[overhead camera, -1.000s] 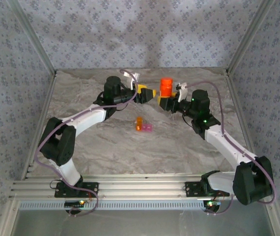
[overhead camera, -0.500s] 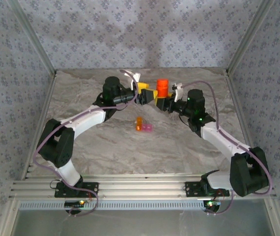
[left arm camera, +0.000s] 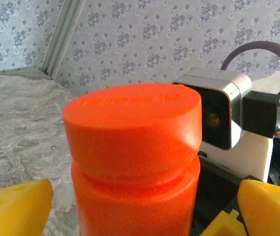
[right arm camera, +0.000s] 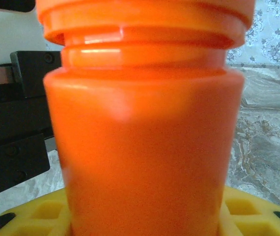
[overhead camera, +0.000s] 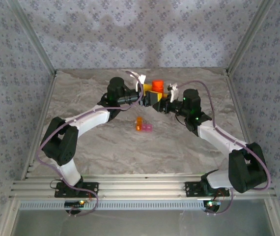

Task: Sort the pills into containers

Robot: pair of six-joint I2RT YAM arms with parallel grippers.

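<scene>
Bottle (overhead camera: 157, 86): clamped low on its body by the right gripper (overhead camera: 157, 97) and carried leftward within the last second. It is now flanked, untouched, by the wide-open left gripper (overhead camera: 149, 90). Uncapping is judged imminent. Containers (overhead camera: 144, 126): left on the table (overhead camera: 91, 147), side by side.

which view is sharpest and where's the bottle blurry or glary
Top external: sharp, evenly lit, faint shadows on the back wall. Left wrist: orange bottle slightly soft, wallpaper behind clearer. Right wrist: bottle very close and blurred, pale glare on its shoulder and neck.
</scene>
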